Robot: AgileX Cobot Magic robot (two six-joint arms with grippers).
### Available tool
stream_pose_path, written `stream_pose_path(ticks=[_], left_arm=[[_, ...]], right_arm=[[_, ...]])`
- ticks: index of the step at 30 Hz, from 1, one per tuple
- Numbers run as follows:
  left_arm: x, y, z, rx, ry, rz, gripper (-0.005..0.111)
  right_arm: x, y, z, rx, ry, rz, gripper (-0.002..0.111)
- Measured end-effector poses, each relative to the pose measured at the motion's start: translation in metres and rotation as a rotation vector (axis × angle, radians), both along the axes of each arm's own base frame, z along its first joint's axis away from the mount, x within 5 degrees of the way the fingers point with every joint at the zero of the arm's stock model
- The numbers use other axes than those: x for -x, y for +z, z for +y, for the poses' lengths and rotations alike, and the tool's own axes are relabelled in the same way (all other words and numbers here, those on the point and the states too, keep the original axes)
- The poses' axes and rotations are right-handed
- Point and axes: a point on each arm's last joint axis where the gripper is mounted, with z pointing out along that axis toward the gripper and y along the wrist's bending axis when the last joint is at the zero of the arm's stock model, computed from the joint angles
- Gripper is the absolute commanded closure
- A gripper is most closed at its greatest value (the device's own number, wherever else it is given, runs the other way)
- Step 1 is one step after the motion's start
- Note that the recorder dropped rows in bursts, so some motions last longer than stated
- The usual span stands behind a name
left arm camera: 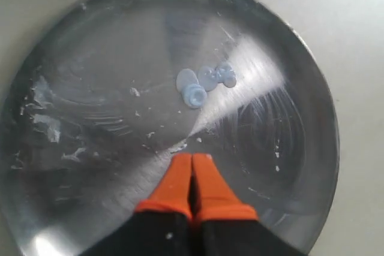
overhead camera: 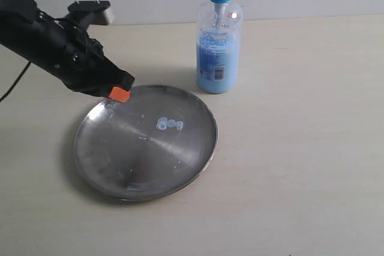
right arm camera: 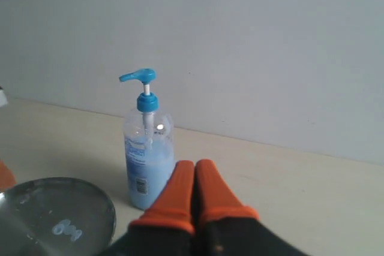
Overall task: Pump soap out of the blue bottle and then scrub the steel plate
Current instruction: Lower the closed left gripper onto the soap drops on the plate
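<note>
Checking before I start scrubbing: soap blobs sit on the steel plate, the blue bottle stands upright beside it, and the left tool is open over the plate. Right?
Not quite: the left tool is shut, orange fingertips pressed together, as the left wrist view shows. The rest holds: soap blobs sit on the steel plate and the blue bottle stands upright beside it.

Plain robot test bench, beige tabletop (overhead camera: 312,196), blank pale wall (right arm camera: 270,40), black robot arm (overhead camera: 42,40).
</note>
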Motion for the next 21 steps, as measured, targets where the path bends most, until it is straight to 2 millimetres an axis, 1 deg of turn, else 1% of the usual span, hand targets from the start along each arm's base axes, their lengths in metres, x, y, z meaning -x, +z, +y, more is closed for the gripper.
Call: stream_pose_path(ticks=[4, 10, 11, 13, 17, 21], left_arm=[[-0.005, -0.018, -0.019, -0.016, -0.037, 0.026, 0.107], [-0.021, -0.03, -0.053, -0.007, -0.049, 0.042, 0.107], [-0.029, -0.032, -0.06, -0.005, -0.045, 0.042, 0.107], [-0.038, -0.036, -0.068, -0.015, -0.037, 0.053, 0.107], [-0.048, -0.048, -0.071, -0.067, -0.027, 0.081, 0.107], [-0.047, -0.053, -0.071, -0.082, -0.028, 0.117, 0.107]], right_arm=[[0.007, 0.001, 0.002, -0.003, 0.053, -0.026, 0.108], [0.012, -0.001, 0.002, -0.025, 0.069, -0.025, 0.108], [0.012, -0.002, 0.002, -0.03, 0.065, -0.022, 0.108], [0.012, -0.002, 0.001, -0.024, 0.058, -0.022, 0.108], [0.012, -0.002, 0.001, -0.024, 0.056, -0.022, 0.108], [0.013, -0.002, 0.001, -0.038, 0.053, -0.019, 0.108]])
